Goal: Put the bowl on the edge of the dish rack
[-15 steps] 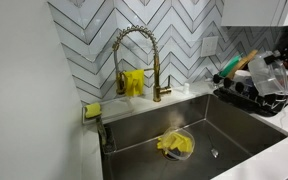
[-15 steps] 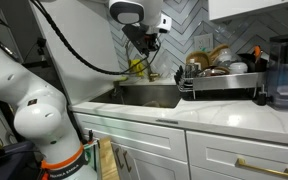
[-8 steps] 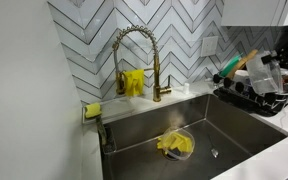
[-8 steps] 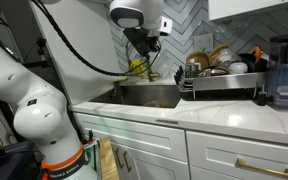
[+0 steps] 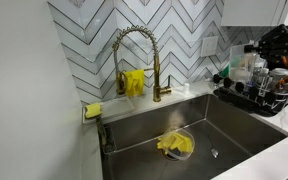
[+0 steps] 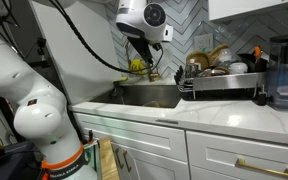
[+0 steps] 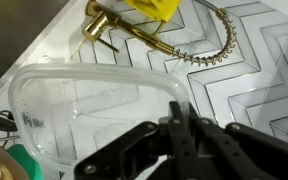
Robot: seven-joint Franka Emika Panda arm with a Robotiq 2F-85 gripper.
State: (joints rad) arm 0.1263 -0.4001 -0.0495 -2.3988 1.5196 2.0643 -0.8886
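Since the earlier frames, the black two-fingered gripper (image 5: pixel 282 45) has pushed further into sight at the upper right of an exterior view, and the see-through items beneath it have shifted toward the sink. In the other exterior picture the white robot arm (image 6: pixel 24 90) has raised its gripper slightly.

In the wrist view the fingers are drawn close together on the near rim of the small greyish, see-through glassy bowl (image 7: pixel 84 115), and they appear to pinch it. The bowl hangs in front of the gripper, over the white chevron-tiled backsplash (image 7: pixel 254 60) and below the curved gold faucet (image 7: pixel 119 32). The gripper sits above the black wire-framed dish rack (image 5: pixel 234 98), which is crowded with dishes and stands just beside the stainless steel sink (image 5: pixel 239 130). Whether the bowl touches the rack cannot be told.

A second clear bowl holding a yellow cloth (image 5: pixel 175 145) lies on the sink floor, well apart from the rack. A yellow sponge (image 5: pixel 92 110) rests on the counter near the faucet.
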